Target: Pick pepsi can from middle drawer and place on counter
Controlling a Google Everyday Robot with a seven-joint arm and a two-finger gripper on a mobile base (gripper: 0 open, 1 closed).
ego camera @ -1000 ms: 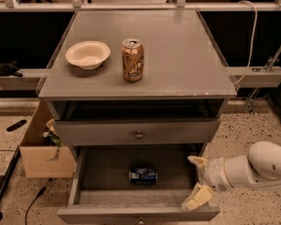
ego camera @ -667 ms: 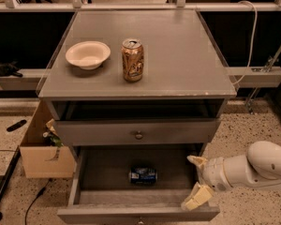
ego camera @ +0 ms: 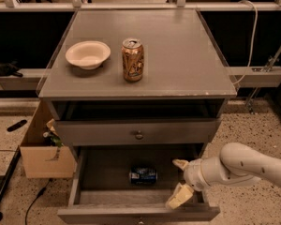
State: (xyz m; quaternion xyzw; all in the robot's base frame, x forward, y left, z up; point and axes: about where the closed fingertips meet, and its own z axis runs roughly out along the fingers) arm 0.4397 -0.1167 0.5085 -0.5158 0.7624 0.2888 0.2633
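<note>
The pepsi can [ego camera: 143,175] lies on its side on the floor of the open middle drawer [ego camera: 103,177], near the middle. My gripper [ego camera: 179,181] hangs over the right part of the drawer, to the right of the can and apart from it, with its two pale fingers spread open and empty. The white arm comes in from the lower right. The counter [ego camera: 178,55] is the grey top of the cabinet, above the drawers.
On the counter stand a gold-brown can [ego camera: 132,60] and a pale bowl [ego camera: 87,54] to its left. A shut drawer front with a round knob [ego camera: 139,135] sits above the open drawer. A cardboard box [ego camera: 42,149] stands on the floor at the left.
</note>
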